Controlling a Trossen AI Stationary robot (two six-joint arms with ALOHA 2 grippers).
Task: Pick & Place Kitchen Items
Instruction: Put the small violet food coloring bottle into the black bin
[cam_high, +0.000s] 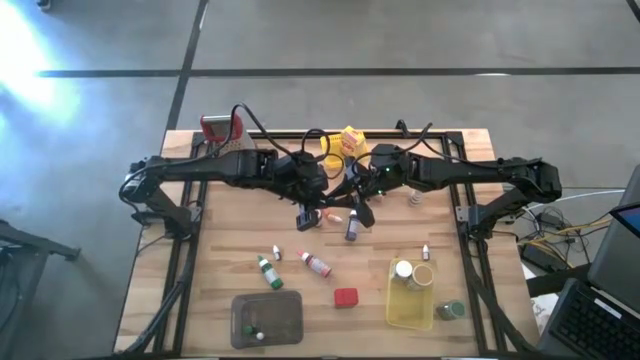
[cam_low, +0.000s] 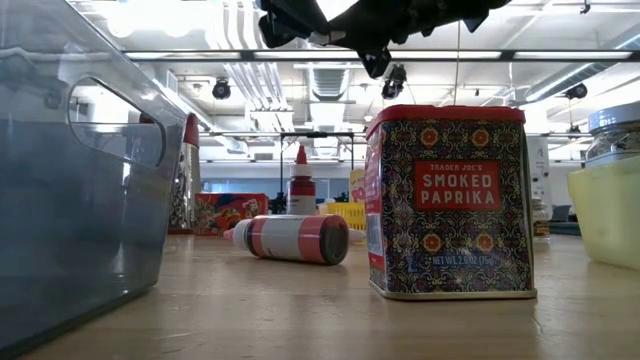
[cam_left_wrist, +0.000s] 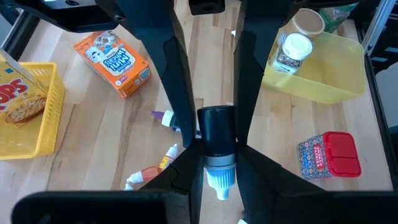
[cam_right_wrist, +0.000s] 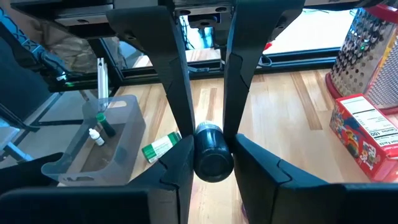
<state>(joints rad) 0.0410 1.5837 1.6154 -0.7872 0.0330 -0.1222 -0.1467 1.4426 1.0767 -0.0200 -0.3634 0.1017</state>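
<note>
Both pincers meet above the middle of the tabletop (cam_high: 200, 300). Left pincer (cam_left_wrist: 219, 155) pinches a small bottle with a black body (cam_left_wrist: 217, 140), one finger (cam_left_wrist: 177, 106) on each side of the dark body, its pale ribbed end pointing out past the fingertips. Right pincer (cam_right_wrist: 211, 152) has its fingers against the sides of a dark round bottle body; whether this is the same bottle cannot be told, nor whether the grip is firm.

Just below the two pincers in the high view lie a small purple-capped bottle (cam_high: 352, 229) and an orange bottle (cam_high: 334, 218) on the wood. Further toward the near edge lie a green-labelled bottle (cam_high: 267, 270), a red-and-white bottle (cam_high: 316, 263) on its side, and a red paprika tin (cam_high: 346, 297), which stands upright in the low view.

At the near edge a grey tray (cam_high: 285, 322) holds tiny bottles, and a yellow bin (cam_high: 395, 310) holds two jars (cam_high: 413, 274). A lone jar (cam_high: 450, 310) sits just beside the bin.

At the far edge stand a grater (cam_high: 232, 132), a red box (cam_high: 213, 127), an orange box (cam_left_wrist: 113, 61) and a yellow basket (cam_high: 332, 157).
</note>
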